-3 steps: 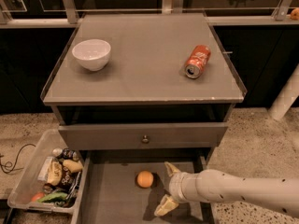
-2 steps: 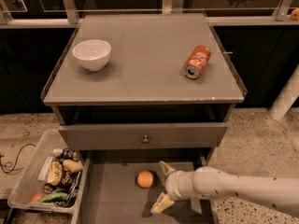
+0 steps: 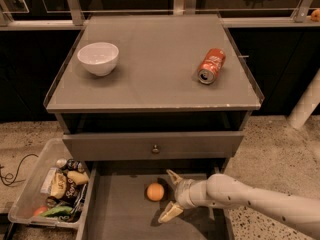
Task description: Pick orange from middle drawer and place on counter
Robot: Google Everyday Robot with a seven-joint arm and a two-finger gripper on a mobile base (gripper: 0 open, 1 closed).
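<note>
- The middle drawer (image 3: 120,219): near end cut by the bottom edge.
- The gripper (image 3: 171,195), inside it beside the orange (image 3: 155,192): its arm leaves at right.
- The bin (image 3: 30,181): snack bags and other items inside.

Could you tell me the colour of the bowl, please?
The bowl is white, camera view. The gripper hangs open over the middle drawer, beside the orange.

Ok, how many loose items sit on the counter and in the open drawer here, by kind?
Bowl: 1, white, on the counter.
Soda can: 1, lying on its side on the counter.
Orange: 1, in the middle drawer.
Total: 3.
The gripper is open inside the drawer, beside the orange, not gripping it.
</note>
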